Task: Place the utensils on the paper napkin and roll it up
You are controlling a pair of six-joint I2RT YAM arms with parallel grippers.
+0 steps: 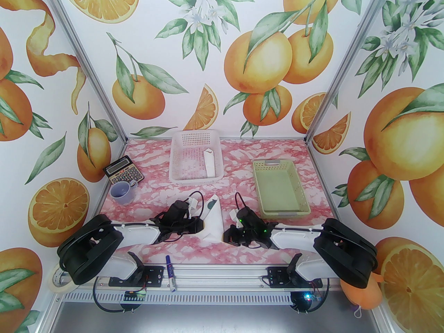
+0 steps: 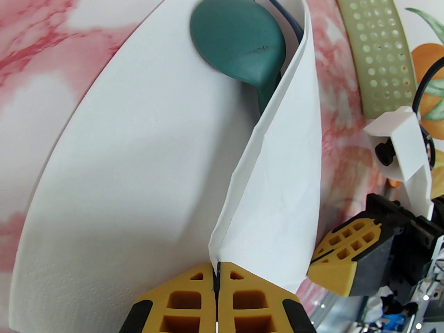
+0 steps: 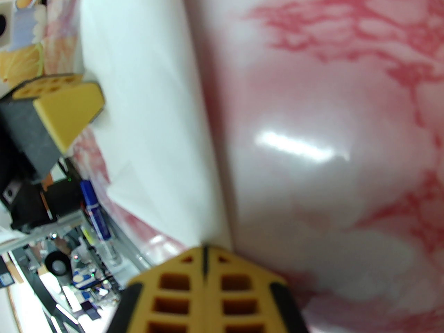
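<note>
My left tool [image 2: 216, 271] is pinched shut on the raised flap of the thin, faintly embossed paper napkin [image 2: 138, 168]. At twelve o'clock a smooth teal plastic spoon [image 2: 239, 43] lies in the fold, with a darker utensil [image 2: 281, 16] behind it. My right tool [image 3: 204, 252], fingers pressed together, seems to touch the napkin's edge on the glossy pink-marbled tabletop [image 3: 329, 99], though blur leaves that unsure. From overhead, a perforated green basket [image 1: 281, 189] sits at four o'clock.

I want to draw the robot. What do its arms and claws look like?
The left arm and right arm have white shells, black joints, thin black cables. The left gripper and right gripper have yellow fingers with square holes.
</note>
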